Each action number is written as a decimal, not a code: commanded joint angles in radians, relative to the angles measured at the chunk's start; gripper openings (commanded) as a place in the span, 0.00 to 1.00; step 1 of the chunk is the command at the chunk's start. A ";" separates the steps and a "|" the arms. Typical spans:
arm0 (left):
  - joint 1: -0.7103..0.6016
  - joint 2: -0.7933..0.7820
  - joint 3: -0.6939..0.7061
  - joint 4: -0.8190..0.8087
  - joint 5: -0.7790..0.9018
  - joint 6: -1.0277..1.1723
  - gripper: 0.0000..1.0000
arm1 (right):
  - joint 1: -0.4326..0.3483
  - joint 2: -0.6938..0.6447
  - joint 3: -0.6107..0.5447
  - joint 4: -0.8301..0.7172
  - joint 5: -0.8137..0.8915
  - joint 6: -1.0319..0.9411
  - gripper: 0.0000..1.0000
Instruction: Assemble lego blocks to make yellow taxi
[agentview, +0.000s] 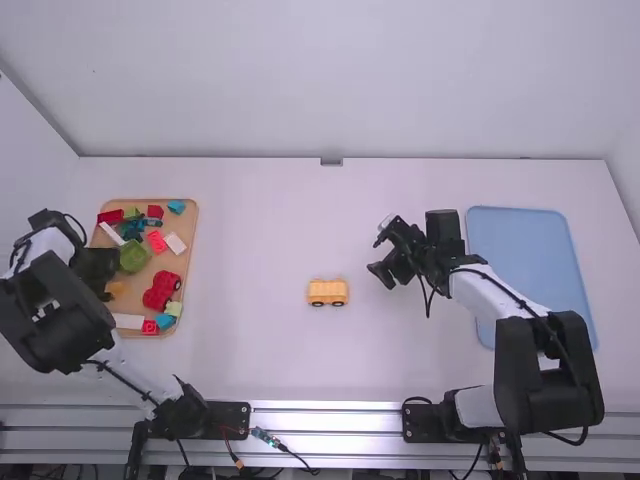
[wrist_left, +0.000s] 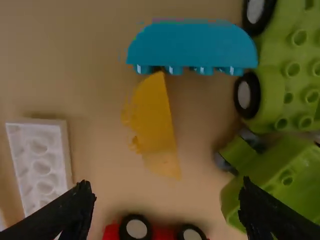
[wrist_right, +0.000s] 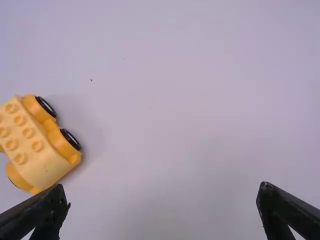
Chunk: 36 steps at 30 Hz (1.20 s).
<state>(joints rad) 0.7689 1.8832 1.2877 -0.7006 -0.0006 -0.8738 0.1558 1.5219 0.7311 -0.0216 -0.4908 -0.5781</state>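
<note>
"Where's the taxi's part?"

"The yellow wheeled car base (agentview: 328, 292) stands on its wheels, studs up, on the bench (agentview: 250, 350). It sits about midway between the left and right edges, a bit closer to the near edge than the far one."

"Anything holding it?"

"No. The right gripper (agentview: 376, 256) hangs to its right, well apart from it. In the right wrist view its fingers (wrist_right: 47, 212) are spread wide, with nothing between them."

"And the left gripper (agentview: 95, 265)?"

"Over the left edge of the tan tray (agentview: 190, 262), by the bench's left edge. Its fingers (wrist_left: 75, 212) are parted too and grip nothing. The yellow curved block (wrist_left: 157, 125) lies on the tray near that same edge, untouched by either fingertip."

"What's around that block?"

"A blue curved block (wrist_left: 192, 47) is just beside one end of it. A white studded block (wrist_left: 40, 162) lies to one side, a green wheeled base (wrist_left: 295, 75) and a green hollow block (wrist_left: 275, 182) to the other. The red toy car (agentview: 162, 290) is by the tray's right edge."

"What's at the tray's near right corner?"

"A small red block (agentview: 150, 327), a blue block (agentview: 165, 321) and a pale green one (agentview: 174, 309), close together."

"And on the other side of the bench?"

"A blue tray (agentview: 530, 235), along the right edge, with the right arm (agentview: 505, 290) reaching across part of it."
</note>
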 joint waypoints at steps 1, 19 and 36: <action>-0.003 0.000 -0.039 0.016 -0.042 -0.022 0.76 | 0.001 -0.020 -0.004 -0.004 -0.002 0.005 0.99; -0.010 0.000 -0.190 0.257 -0.068 -0.053 0.61 | 0.002 -0.020 -0.004 -0.012 -0.002 0.006 0.99; -0.010 0.000 -0.254 0.364 -0.069 -0.054 0.27 | 0.000 -0.020 -0.004 -0.021 0.025 0.006 0.99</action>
<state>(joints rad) 0.7673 1.8828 1.0588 -0.3431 -0.0643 -0.9241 0.1562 1.5215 0.7311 -0.0372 -0.4805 -0.5766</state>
